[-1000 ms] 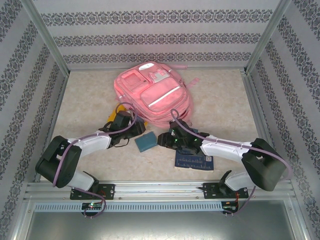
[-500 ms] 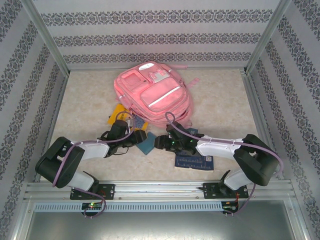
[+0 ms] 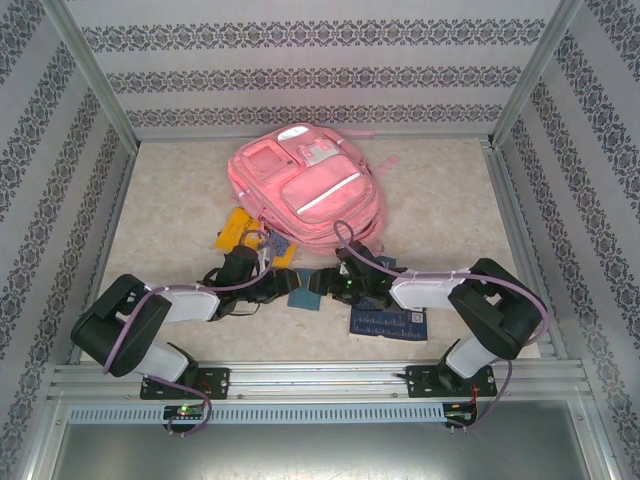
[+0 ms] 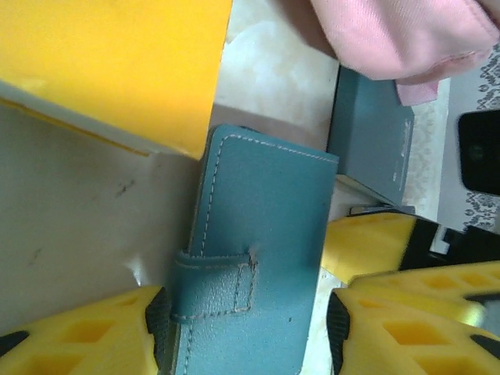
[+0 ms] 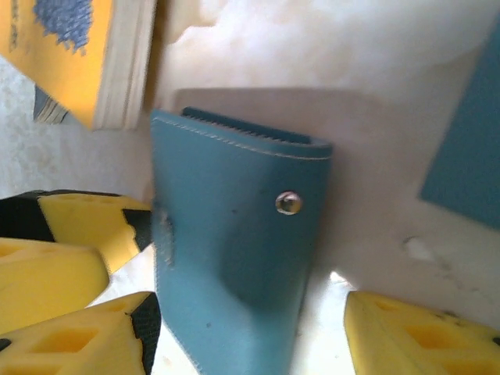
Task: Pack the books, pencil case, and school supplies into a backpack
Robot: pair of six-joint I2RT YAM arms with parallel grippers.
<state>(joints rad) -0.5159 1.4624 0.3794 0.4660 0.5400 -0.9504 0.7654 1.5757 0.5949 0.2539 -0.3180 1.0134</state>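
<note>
The pink backpack (image 3: 300, 185) lies at the back of the table. In front of it a teal-blue book (image 3: 303, 291) with a strap and a snap stands tilted on its edge between both grippers. My left gripper (image 4: 246, 322) is open astride it (image 4: 266, 234): one pad lies against the book's edge and a gap shows at the other. My right gripper (image 5: 246, 328) is open round the same book (image 5: 234, 266) from the other side. A yellow book (image 3: 243, 232) lies to the left, a navy book (image 3: 388, 321) to the right. The pencil case and school supplies are hidden.
A blue-grey book (image 4: 371, 141) lies partly under the backpack's edge (image 4: 391, 31), close behind the teal one. The yellow book (image 4: 109, 62) is just beside the left fingers. Patterned walls and metal posts fence the table.
My left gripper has swung right from the yellow book to the teal book. The right gripper's jaws have widened. The teal book has gone from lying flat to tilted on edge.
</note>
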